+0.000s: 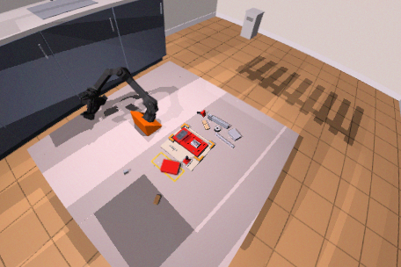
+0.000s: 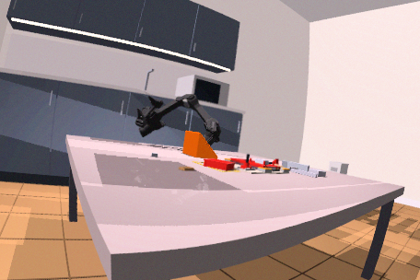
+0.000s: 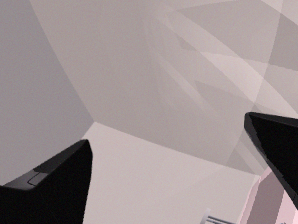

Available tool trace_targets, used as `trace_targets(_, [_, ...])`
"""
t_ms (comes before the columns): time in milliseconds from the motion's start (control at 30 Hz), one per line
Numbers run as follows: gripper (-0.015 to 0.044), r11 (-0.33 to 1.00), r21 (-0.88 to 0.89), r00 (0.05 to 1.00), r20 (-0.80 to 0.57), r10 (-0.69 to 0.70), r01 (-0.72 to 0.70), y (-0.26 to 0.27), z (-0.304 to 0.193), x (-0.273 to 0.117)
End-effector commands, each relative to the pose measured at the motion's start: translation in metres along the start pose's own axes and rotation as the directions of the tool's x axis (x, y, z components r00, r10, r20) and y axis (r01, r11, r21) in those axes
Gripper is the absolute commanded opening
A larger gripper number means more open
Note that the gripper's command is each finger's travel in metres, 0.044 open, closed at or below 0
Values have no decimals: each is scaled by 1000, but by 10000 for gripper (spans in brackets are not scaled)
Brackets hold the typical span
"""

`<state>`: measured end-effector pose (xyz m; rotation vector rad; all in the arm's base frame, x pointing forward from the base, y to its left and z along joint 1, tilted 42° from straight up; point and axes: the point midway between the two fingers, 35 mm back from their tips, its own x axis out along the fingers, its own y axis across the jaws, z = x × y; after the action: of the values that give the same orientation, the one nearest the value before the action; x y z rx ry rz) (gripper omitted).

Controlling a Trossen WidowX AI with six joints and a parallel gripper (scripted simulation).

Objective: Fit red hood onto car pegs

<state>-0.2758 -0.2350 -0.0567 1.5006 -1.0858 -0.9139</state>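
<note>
The hood (image 1: 171, 166) (image 2: 218, 164), a red shell, lies on the table with its flat roof up, partly inside a yellow outline (image 1: 157, 157). Its corner holes are too small to make out. The red chassis (image 1: 190, 148) sits in the jig with orange corners (image 1: 212, 143), beyond the hood in the top view. The engine block (image 1: 195, 143) is on its deck; the pegs cannot be made out. My gripper (image 3: 172, 135) is open and empty, raised well away from hood and chassis, on the kitchen-counter side. The hood is not in the wrist view.
An orange wedge (image 1: 146, 124) (image 2: 195, 144) stands at the arm's base. Grey parts, among them a long bar (image 1: 218, 121) and a flat block (image 1: 235, 133), lie beyond the jig. A small brown block (image 1: 157, 199) (image 2: 187, 169) and a small grey piece (image 1: 127, 171) (image 2: 155, 155) lie near the hood's side.
</note>
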Motion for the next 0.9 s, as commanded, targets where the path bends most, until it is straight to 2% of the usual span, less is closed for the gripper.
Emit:
trace_targets(0, [440, 1000, 0, 1000, -8, -3, 3, 0, -1, 2])
trace_targets(133, [440, 998, -14, 985, -158, -61, 60, -9, -24, 30])
trace_targets(300, [440, 987, -118, 917, -372, -146, 109, -12, -60, 77])
trace_targets(433, [440, 980, -99, 851, -486, -198, 171, -24, -88, 86])
trace_targets(567, [440, 969, -181, 774, -584, -246, 171, -25, -111, 108])
trace_targets(667, [440, 957, -242, 702, -653, -284, 161, -27, -131, 124])
trace_targets(867, [440, 917, -385, 464, -798, -385, 100, -33, -193, 159])
